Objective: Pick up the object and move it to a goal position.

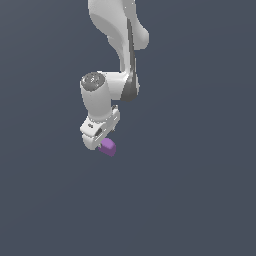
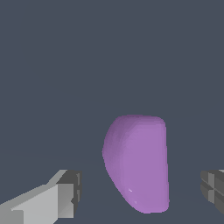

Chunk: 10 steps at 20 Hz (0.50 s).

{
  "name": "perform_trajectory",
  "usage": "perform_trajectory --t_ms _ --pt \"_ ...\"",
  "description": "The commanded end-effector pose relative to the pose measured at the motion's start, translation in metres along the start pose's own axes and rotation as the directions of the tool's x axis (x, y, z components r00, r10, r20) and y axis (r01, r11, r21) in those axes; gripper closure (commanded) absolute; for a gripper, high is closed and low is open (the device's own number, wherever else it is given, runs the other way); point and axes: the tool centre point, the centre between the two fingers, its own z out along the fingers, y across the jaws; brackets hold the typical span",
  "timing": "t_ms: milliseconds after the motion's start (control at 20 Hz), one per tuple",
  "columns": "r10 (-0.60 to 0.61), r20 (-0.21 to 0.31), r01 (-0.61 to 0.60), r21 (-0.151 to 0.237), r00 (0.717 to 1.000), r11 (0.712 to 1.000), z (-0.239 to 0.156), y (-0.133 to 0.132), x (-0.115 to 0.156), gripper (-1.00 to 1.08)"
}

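We see white gripper [image 1: 98,141] fingers [image 2: 65,194] spread apart, released; purple lump [image 2: 138,162] between them, untouched, at gripper's four o'clock in exterior view.

exterior view: I've got this one set well back from the arm [image 1: 117,60], looking steeply down onto a plain dark grey floor [image 1: 200,200]. The whole wrist fits mid-frame and the arm runs off the top edge.

wrist view: rides on the wrist and looks out past the gripper [image 2: 140,192] at the same grey floor, super close. I only see the two fingertips [image 2: 65,194] poking in from either side.

shared: both catch the gripper and the purple object [image 1: 108,147]. It's tiny from outside, but it fills a big chunk of the wrist frame, sitting in the gap between the fingertips.
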Motion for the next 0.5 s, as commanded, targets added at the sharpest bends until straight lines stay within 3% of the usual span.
perform_trajectory --t_ms 0,450 --pt "-0.026 -0.001 0.026 0.000 1.000 1.000 0.0015 -0.0002 -0.0011 -0.92" --pt "-0.045 -0.001 0.045 0.001 0.999 0.999 0.0043 -0.0004 -0.0023 -0.92"
